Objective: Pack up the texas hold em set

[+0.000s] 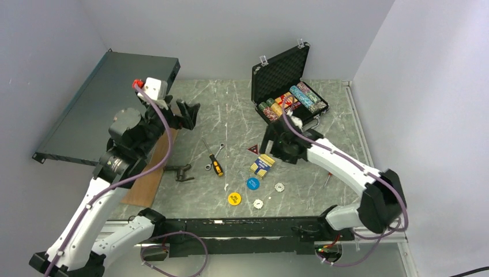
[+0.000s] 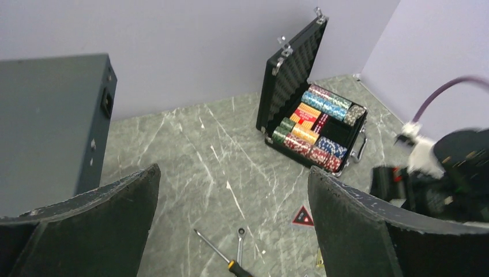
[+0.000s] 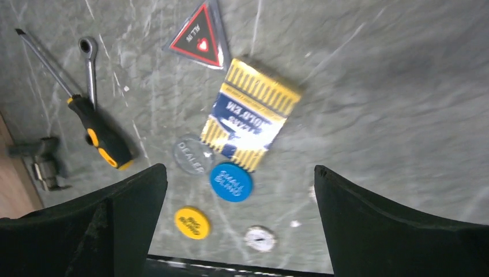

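Note:
The black briefcase (image 1: 282, 72) stands open at the back right, with rows of coloured chips (image 1: 294, 101) inside; it also shows in the left wrist view (image 2: 288, 75). The card deck (image 1: 262, 165) lies on the table, with the blue button (image 1: 252, 183), the yellow button (image 1: 234, 198) and two white buttons (image 1: 279, 187) in front of it. My right gripper (image 3: 237, 173) is open and empty, hovering above the deck (image 3: 248, 122) and the blue button (image 3: 230, 182). My left gripper (image 1: 187, 114) is open and empty, raised at the left, far from the set.
A yellow-handled screwdriver (image 1: 214, 161) and a small wrench (image 1: 210, 163) lie at mid-table. A red-and-black triangle card (image 1: 253, 149) and a clear dealer button (image 3: 193, 154) lie near the deck. A dark metal panel (image 1: 98, 109), a wooden board (image 1: 153, 173) and a black clamp (image 1: 181, 173) are at the left.

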Action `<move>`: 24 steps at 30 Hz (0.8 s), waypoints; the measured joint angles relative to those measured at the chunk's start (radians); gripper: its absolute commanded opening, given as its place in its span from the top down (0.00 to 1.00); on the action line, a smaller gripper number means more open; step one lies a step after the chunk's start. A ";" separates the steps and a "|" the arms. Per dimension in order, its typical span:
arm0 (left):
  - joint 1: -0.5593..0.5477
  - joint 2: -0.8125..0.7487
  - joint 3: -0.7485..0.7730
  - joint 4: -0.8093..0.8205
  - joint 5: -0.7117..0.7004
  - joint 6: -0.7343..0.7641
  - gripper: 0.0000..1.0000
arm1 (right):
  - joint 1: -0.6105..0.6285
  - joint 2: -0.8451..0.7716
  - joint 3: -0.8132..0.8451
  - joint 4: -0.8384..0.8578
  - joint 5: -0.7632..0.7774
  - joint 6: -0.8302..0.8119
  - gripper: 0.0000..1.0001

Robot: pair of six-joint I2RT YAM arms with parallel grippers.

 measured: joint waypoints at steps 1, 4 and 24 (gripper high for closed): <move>0.000 0.023 0.034 -0.006 0.004 0.006 0.01 | 0.031 0.033 0.003 0.014 0.006 0.064 0.00; 0.000 0.073 0.090 -0.004 0.011 0.037 0.01 | 0.095 0.145 0.052 -0.007 0.042 0.238 0.00; -0.129 -0.063 -0.166 0.087 0.048 0.236 0.01 | 0.164 0.518 0.205 -0.196 0.149 0.686 0.07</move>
